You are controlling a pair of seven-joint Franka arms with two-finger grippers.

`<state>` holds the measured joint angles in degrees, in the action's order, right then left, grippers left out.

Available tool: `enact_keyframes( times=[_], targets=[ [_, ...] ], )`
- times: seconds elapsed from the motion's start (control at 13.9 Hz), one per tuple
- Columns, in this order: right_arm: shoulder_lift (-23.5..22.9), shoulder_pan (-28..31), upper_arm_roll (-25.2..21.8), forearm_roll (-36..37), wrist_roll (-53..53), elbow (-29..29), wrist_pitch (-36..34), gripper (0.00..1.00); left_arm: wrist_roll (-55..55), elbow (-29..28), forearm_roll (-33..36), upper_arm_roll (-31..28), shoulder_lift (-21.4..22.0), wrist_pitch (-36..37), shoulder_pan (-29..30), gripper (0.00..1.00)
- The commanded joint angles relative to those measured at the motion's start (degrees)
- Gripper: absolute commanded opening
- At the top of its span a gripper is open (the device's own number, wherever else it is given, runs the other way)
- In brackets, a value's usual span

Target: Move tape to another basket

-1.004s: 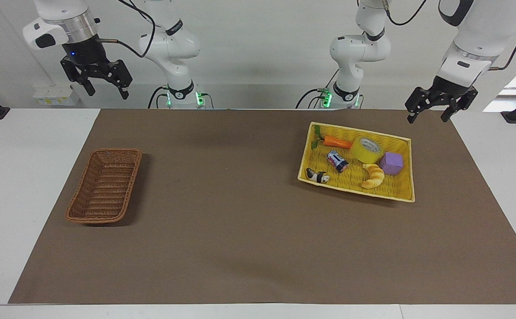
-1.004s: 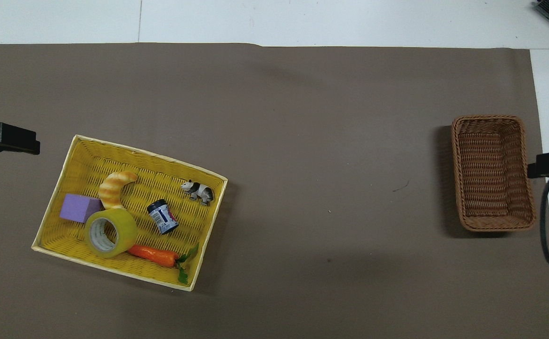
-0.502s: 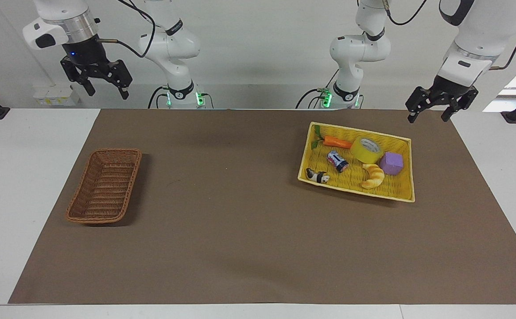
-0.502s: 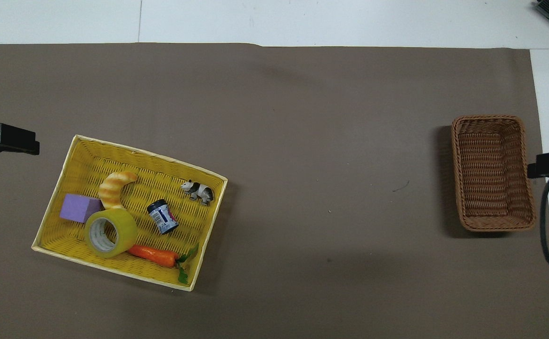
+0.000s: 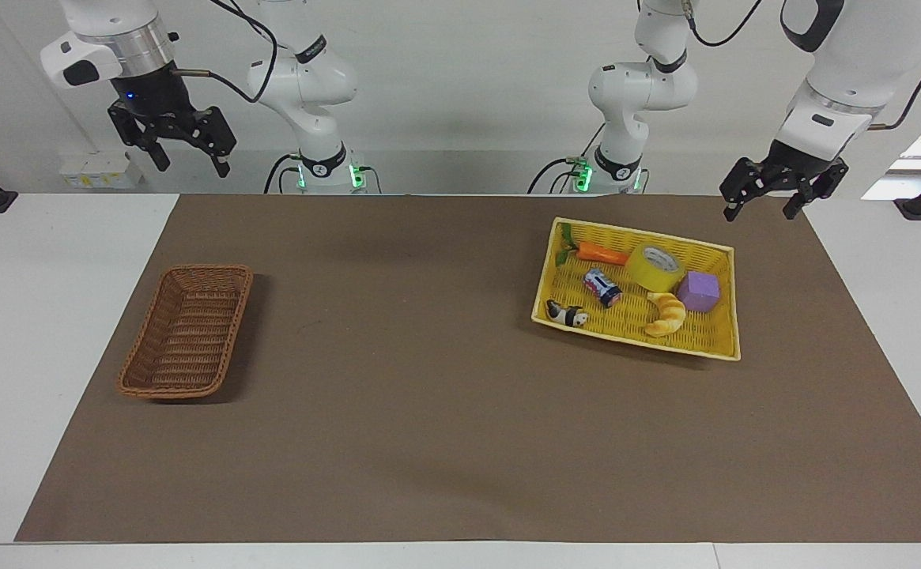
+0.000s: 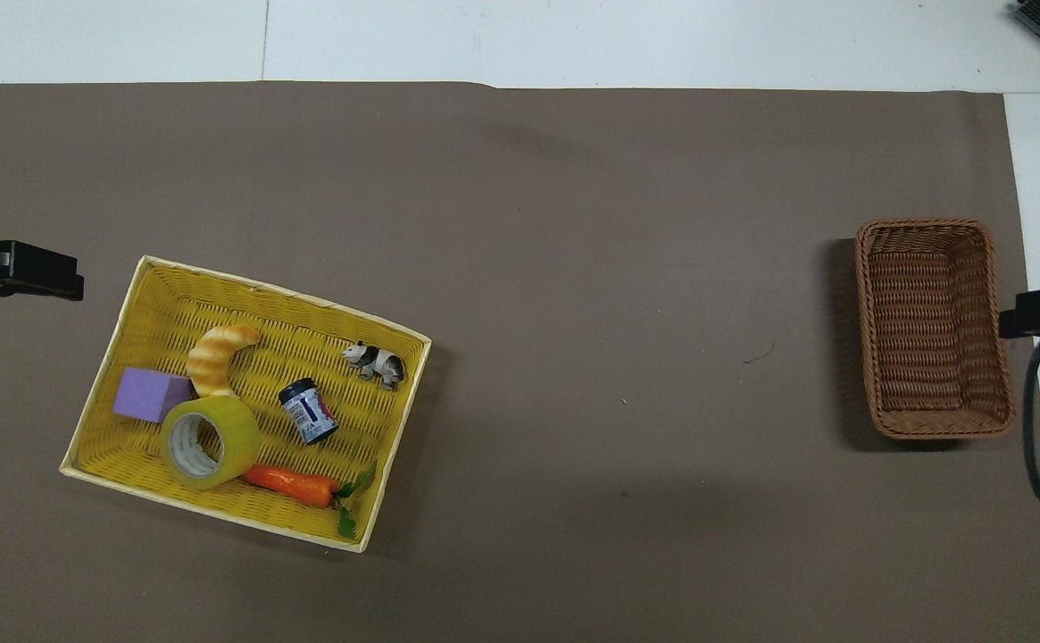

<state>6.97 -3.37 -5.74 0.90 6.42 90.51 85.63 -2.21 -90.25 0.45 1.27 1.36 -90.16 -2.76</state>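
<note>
nearest us, at our left arm's end, the yellow tray (image 5: 717, 348) holds the carrot (image 5: 602, 254), the tape (image 5: 654, 267) touching it, a purple cube (image 5: 699, 291), a small jar (image 5: 602, 288), a croissant (image 5: 666, 314) and a panda figure (image 5: 567, 314). the tape seems to lean, its core hole tilted upward, away from us. the brown basket (image 5: 186, 330) at the other end holds nothing. our left gripper (image 5: 761, 207) hangs spread over the mat's corner beside the tray; our right gripper (image 5: 184, 156) waits, spread, off the table.
</note>
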Motion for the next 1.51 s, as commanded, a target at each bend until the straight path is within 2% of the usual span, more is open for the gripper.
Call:
enact_keyframes(
  times=[0.0,0.43,0.72,1.15,1.43],
  targets=[
    [0.2,0.6,0.2,-0.8,-1.1,-0.4,-0.9,1.0,0.5,-4.2,-0.6,-0.6,2.0,-0.8,-0.9,1.0],
    [0.2,0.6,0.3,-0.8,-1.1,-0.3,-0.9,1.0,0.1,-16.5,-0.7,-0.5,9.1,-6.4,-2.7,1.0],
    [0.2,0.6,0.3,-0.8,-1.1,-0.3,-0.9,1.0,0.1,-24.4,-1.2,-0.4,12.3,-11.3,-3.2,1.0],
    [0.2,0.6,0.2,-0.8,-1.1,-0.3,-0.9,1.0,0.6,-29.5,-1.5,-0.6,13.1,-14.0,-2.3,1.0],
    [0.2,0.6,0.3,-0.8,-1.1,-0.3,-0.9,1.0,1.0,-33.8,-4.4,-1.2,13.1,-16.6,-0.7,1.0]
  ],
)
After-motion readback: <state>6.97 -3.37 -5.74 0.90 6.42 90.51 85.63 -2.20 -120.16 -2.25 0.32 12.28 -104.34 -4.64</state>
